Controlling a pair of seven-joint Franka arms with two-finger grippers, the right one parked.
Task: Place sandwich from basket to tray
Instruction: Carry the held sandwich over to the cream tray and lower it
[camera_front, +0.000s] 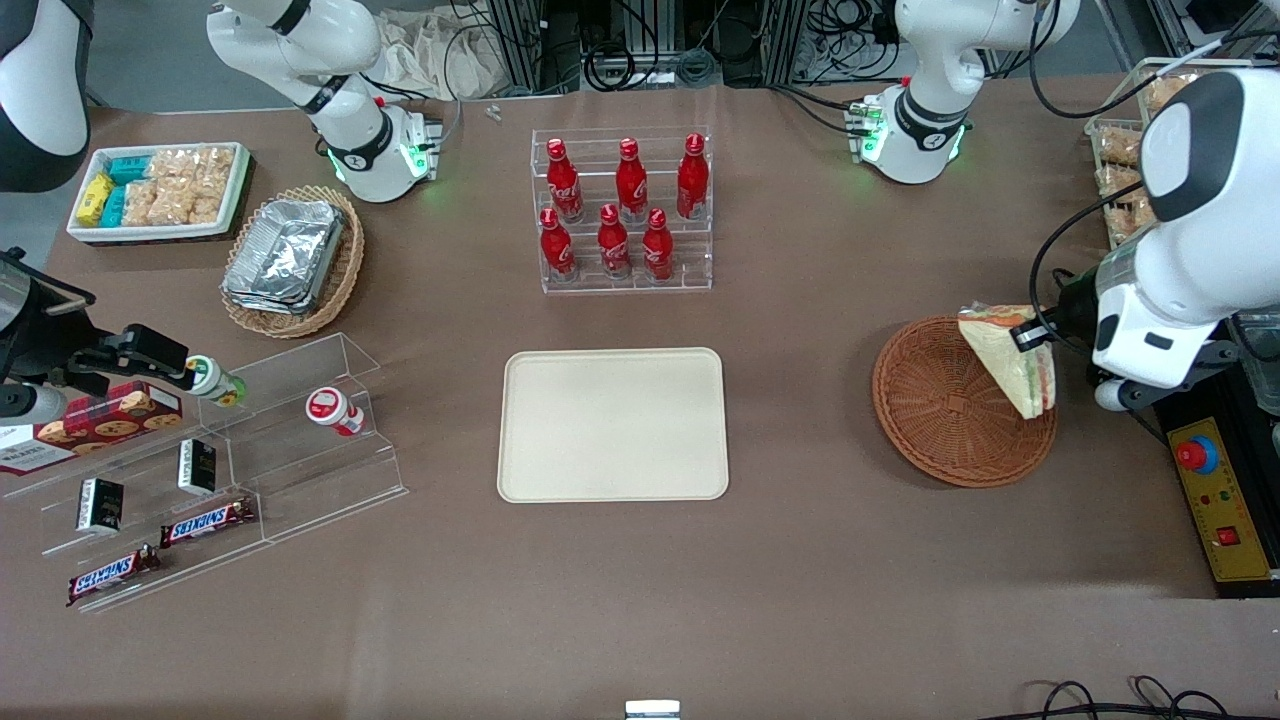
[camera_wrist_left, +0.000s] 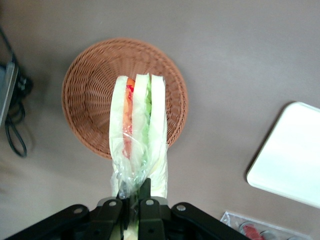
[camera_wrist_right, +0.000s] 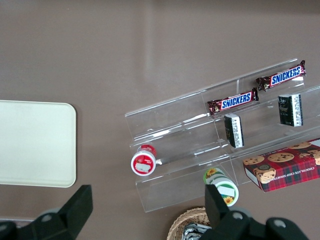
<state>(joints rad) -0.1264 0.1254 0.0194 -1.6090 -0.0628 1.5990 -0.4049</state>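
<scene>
The left arm's end effector (camera_wrist_left: 134, 202) is clamped on the clear wrap at one end of the triangular white-bread sandwich (camera_wrist_left: 140, 132), whose green, orange and red filling edge shows, holding it in the air above the round reddish-brown woven wicker basket (camera_front: 940, 410). The flat cream-beige rectangular plastic tray (camera_front: 612, 424) lies on the brown tabletop (camera_front: 800, 580), well apart from the basket, toward the parked arm's end

gripper (camera_front: 1030, 333) gripping sandwich (camera_front: 1010, 360) above basket (camera_front: 945, 420)
</scene>
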